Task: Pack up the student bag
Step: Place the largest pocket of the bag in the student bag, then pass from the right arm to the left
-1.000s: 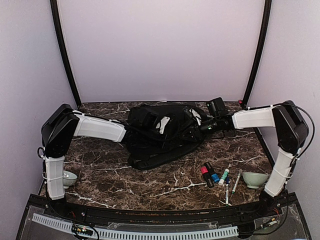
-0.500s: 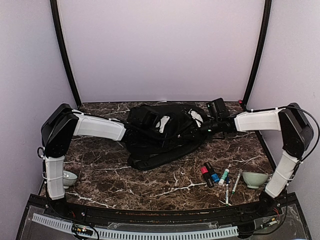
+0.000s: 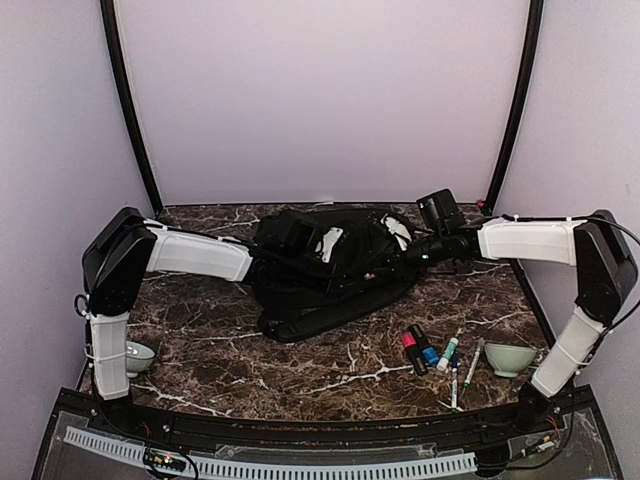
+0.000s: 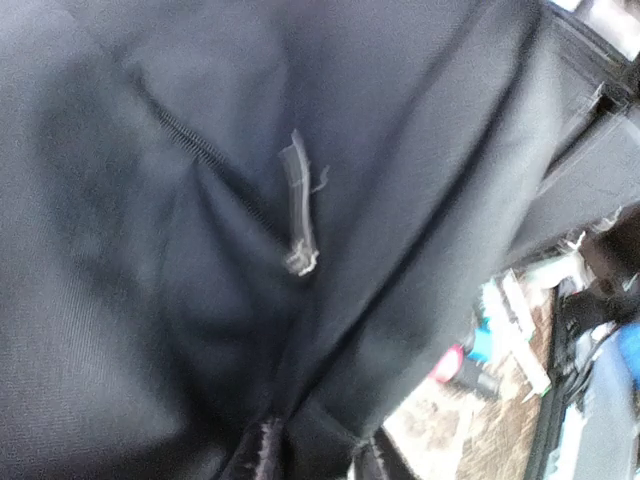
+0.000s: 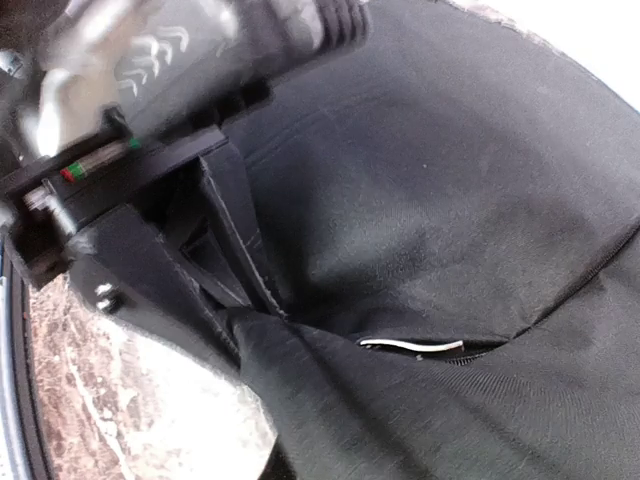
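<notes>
Student bag (image 3: 330,270) lay by the surface's (image 3: 350,370) far edge.
Right fingers (image 5: 235,250) pinched its fabric; whether the left fingers (image 4: 262,450) gripped was unclear.

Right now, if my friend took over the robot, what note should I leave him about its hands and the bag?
Grippers: the right gripper is shut, pinching the fabric of the backpack on its right side. The left gripper is at the backpack's middle with fabric between its fingers; gripping or loose, I cannot tell.
Things: the backpack lies at the back middle of the table. The markers and pens lie loose at the front right, beside a bowl.
Done: nothing visibly packed.
Left: probably open the backpack and put the markers and pens in.
</notes>
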Motion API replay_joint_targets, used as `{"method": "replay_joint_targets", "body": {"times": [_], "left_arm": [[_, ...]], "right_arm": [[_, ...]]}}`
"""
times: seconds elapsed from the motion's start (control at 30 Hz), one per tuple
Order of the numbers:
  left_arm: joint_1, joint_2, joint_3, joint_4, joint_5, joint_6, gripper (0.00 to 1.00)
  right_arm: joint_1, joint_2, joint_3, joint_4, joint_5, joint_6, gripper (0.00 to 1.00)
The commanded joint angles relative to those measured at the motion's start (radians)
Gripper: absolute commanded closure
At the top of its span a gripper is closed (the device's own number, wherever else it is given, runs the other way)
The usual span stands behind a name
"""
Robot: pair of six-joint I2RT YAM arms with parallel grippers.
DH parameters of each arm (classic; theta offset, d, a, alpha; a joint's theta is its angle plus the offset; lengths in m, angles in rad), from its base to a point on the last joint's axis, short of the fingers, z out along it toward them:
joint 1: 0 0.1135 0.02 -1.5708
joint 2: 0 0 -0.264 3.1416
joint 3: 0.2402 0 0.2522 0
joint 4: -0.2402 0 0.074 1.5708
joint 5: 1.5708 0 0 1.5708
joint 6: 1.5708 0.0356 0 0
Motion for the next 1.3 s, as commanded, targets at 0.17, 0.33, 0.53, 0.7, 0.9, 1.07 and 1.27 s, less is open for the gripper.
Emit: {"method": "replay_joint_targets", "body": {"times": [0.17,0.33,0.53,0.7,0.9,1.07,1.27], "left_arm": [[-0.007,0.023,0.158,0.057,-0.020,0.267,0.49],[-0.007,-0.003,0.151,-0.037,0.028,0.386,0.46],[-0.013,-0.089,-0.044,0.060,0.035,0.463,0.33],[-0.037,-0.009,0.017,-0.015,-0.031,0.559,0.30],[-0.037,0.034,0.031,0.069,-0.066,0.549,0.44],[-0.037,0.082,0.083,0.056,-0.083,0.539,0.65],[-0.036,0.083,0.126,-0.032,-0.064,0.557,0.96]], "right_arm": [[-0.003,0.052,0.054,-0.032,-0.096,0.038,1.00],[-0.027,0.052,0.052,-0.013,-0.114,0.076,1.00],[-0.035,0.050,0.051,-0.006,-0.138,0.104,1.00],[-0.040,0.052,0.055,-0.003,-0.143,0.116,1.00],[-0.044,0.038,0.043,0.006,-0.141,0.124,1.00],[-0.059,0.027,0.049,-0.014,-0.152,0.132,1.00],[-0.112,-0.010,0.114,-0.167,-0.200,0.055,0.94]]}}
